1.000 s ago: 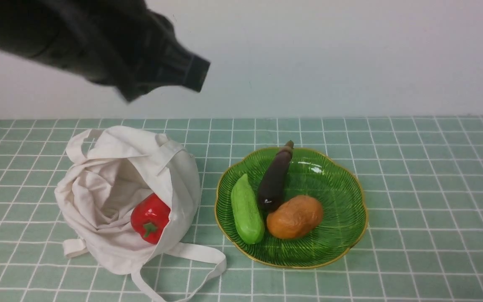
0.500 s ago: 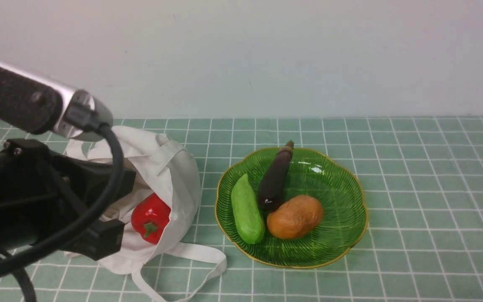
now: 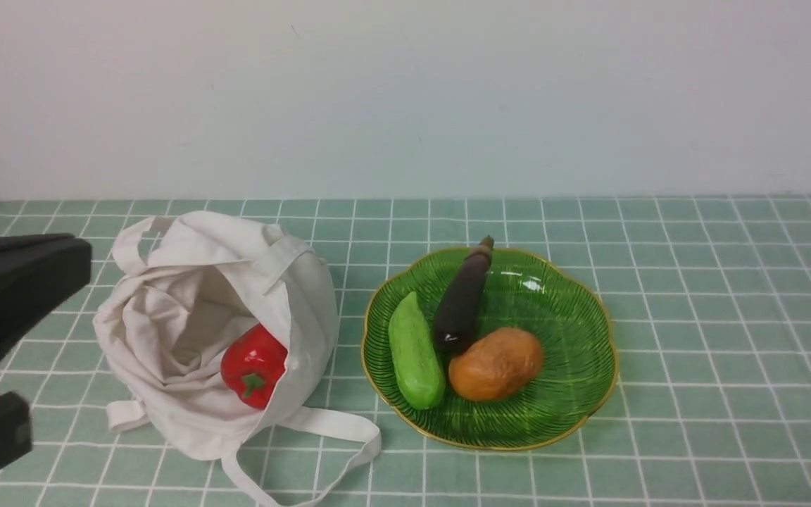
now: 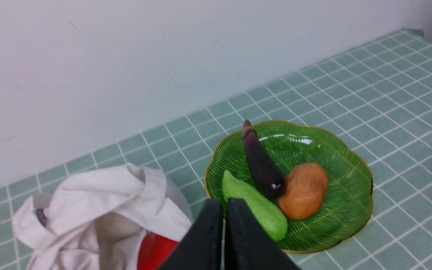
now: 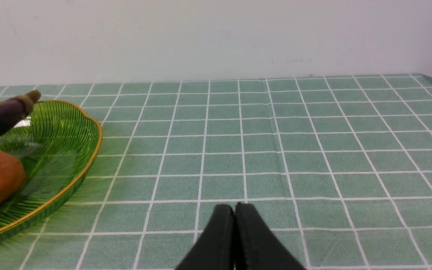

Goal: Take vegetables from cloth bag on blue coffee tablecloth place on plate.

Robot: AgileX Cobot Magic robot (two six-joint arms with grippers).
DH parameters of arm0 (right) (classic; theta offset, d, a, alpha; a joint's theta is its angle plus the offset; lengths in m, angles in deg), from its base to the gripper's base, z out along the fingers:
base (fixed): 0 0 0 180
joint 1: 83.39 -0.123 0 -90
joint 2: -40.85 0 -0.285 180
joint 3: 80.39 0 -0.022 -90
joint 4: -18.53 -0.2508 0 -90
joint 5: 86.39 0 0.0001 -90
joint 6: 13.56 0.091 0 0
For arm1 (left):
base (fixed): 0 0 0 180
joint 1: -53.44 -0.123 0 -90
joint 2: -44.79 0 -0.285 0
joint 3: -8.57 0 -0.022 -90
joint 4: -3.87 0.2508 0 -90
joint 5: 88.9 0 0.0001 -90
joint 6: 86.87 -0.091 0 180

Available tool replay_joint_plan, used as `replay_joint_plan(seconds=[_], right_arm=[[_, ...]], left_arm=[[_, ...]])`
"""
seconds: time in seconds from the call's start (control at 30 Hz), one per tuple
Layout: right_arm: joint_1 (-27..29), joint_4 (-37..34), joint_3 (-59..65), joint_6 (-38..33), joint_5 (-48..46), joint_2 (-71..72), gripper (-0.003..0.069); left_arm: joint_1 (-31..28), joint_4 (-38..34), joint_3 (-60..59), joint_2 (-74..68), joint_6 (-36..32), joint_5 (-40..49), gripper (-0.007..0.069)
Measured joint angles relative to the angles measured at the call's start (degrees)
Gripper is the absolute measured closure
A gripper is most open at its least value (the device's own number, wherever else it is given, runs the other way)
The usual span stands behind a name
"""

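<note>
The off-white cloth bag point(image 3: 173, 310) lies slumped and open on the teal grid tablecloth point(image 3: 729, 317). A red bell pepper point(image 3: 254, 362) rests in its mouth, also showing in the left wrist view point(image 4: 156, 255). The dark eggplant point(image 3: 462, 303) lies on the green plate point(image 3: 560, 310) to the bag's right. My left gripper point(image 4: 223, 202) is shut and empty, pulled back from the bag's open side. A black part of the left arm point(image 3: 11, 282) shows at the front view's left edge. My right gripper point(image 5: 234, 207) is shut and empty, low over bare cloth right of the plate point(image 5: 62, 142).
A pale green cucumber-like vegetable point(image 3: 415, 355) and an orange-brown potato point(image 3: 495, 364) share the plate with the eggplant. The bag's strap point(image 3: 335, 422) trails toward the front edge. A plain wall closes the back of the table.
The left arm has swung from high above the bag, down across it, out to the left edge. Bag, pepper and plate have not moved.
</note>
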Motion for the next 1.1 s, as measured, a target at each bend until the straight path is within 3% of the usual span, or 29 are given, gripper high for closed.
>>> replay_joint_plan(seconds=[0.13, 0.27, 0.53, 1.1], right_arm=[[0.0, 0.0, 0.0, 0.0, 0.0, 0.0, 0.0669], [0.0, 0.0, 0.0, 0.0, 0.0, 0.0, 0.0669], [0.0, 0.0, 0.0, 0.0, 0.0, 0.0, 0.0669], [0.0, 0.0, 0.0, 0.0, 0.0, 0.0, 0.0669]], left_arm=[[-4.73, -0.52, -8.78, 8.92, 0.48, -3.04, 0.0632], [-16.72, -5.22, -23.02, 19.47, -1.56, -6.73, 0.0632], [-30.54, -6.3, -42.95, 34.5, -3.38, -8.28, 0.0632], [-30.65, -6.6, -47.6, 34.79, -3.63, -13.78, 0.0632]])
